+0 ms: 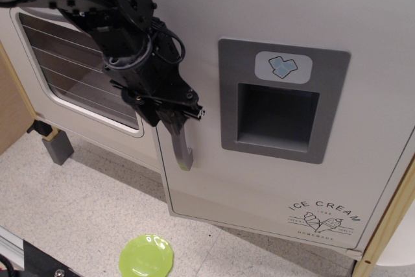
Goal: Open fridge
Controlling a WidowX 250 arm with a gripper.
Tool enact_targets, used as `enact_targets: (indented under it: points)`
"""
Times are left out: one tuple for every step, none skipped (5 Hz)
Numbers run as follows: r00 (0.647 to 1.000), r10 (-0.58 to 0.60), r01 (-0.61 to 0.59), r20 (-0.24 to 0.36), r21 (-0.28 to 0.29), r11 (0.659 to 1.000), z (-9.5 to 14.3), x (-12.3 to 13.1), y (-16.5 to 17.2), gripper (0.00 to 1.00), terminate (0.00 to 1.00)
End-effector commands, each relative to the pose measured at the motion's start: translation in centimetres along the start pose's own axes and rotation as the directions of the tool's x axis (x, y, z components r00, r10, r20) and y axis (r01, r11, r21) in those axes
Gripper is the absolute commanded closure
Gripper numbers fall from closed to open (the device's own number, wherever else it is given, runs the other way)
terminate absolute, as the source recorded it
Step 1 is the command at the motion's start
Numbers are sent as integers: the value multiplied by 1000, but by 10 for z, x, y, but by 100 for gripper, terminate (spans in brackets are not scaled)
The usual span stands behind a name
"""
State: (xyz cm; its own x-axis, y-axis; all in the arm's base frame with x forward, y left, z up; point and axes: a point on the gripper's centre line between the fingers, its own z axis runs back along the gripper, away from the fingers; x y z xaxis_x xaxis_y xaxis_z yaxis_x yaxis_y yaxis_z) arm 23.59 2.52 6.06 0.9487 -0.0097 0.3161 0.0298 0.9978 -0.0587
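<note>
At the centre of my view, the large white toy fridge door point(279, 63) is standing ajar, its left edge swung out toward me so that it is overlapping the lower right corner of the white oven door with the wire-rack window point(78, 76) at nine o'clock. I am seeing the black robot gripper point(174, 116) reaching in from eleven o'clock and clamping on the grey vertical handle point(181, 147) near its top; the fingers are closing around the bar from both sides, and the handle's lower end is hanging free below them, with a pale green tint at its tip. Black cables are looping over the wrist just above the clamp.

Toward three o'clock of the handle, the grey recessed dispenser panel point(282, 105) is sitting in the door face, with a white badge showing blue cubes point(283, 66) at its top. Down at five o'clock, the "ICE CREAM" print point(322, 216) is showing near the door's lower right corner.

Below, at seven o'clock, a round lime-green plastic plate point(146, 257) is lying on the speckled floor point(84, 205), well apart from the door. A small grey block foot point(57, 147) is standing under the oven at nine o'clock.
</note>
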Motion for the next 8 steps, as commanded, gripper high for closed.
enact_targets:
  points:
    - [945,308,-305,-109,41,951,45,0,33,0,0]
    - [875,476,-471,-88,66,879,58,4,51,0,0]
    - [750,660,-658,-52,49,751,78,6,73,0,0]
    - [626,779,-779,-2,42,626,95,11,90,0,0]
    - [550,834,-835,26,38,549,99,19,99,0,0]
    - [481,871,-877,102,51,478,91,42,113,0,0]
    - [458,875,-889,158,72,453,83,55,124,0,0]
    - [449,883,-894,140,71,443,75,66,126,0,0]
